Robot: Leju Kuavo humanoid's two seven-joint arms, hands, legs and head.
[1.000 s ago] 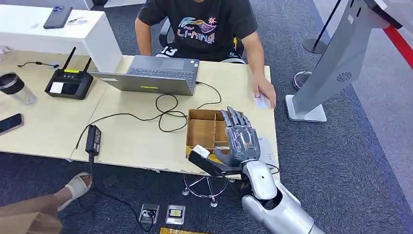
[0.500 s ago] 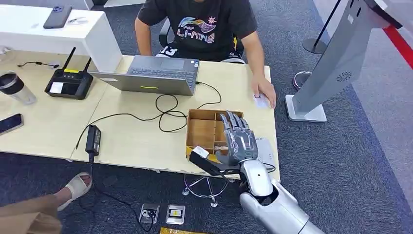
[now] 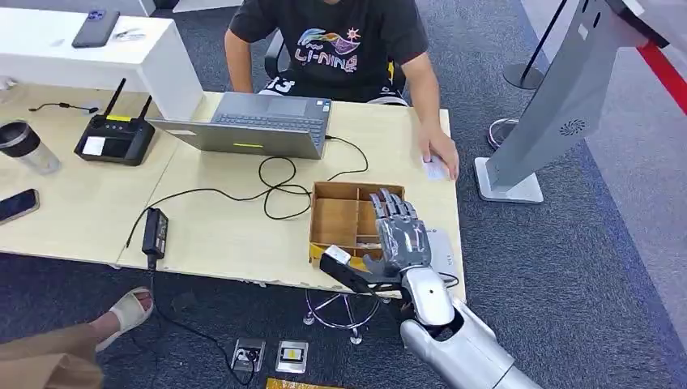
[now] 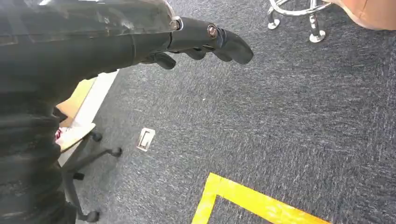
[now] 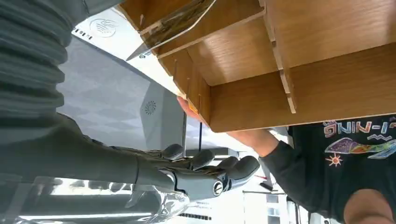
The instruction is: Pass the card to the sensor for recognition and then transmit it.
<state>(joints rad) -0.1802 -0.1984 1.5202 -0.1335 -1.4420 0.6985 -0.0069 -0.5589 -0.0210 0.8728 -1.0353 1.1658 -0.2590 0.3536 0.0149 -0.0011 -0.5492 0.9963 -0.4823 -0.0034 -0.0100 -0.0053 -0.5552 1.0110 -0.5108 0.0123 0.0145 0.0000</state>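
Card (image 5: 175, 21): flat, glossy, tilted in wooden box (image 3: 340, 217); right hand (image 3: 401, 235) empty, fingers spread above.

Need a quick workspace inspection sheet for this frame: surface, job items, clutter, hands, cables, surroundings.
Surface: light wooden table.
Job's things: open wooden divided box near the table's right front corner; a pale card under the seated person's hand; flat pale card sensor on the table just right of the box.
Clutter: laptop, black router, cup, phone.
Hands: right hand above the box, fingers extended, holding nothing; left hand hanging over the carpet, holding nothing.
Cables: black cable looped from the laptop to a power brick.
Surroundings: person in black shirt seated behind the table.
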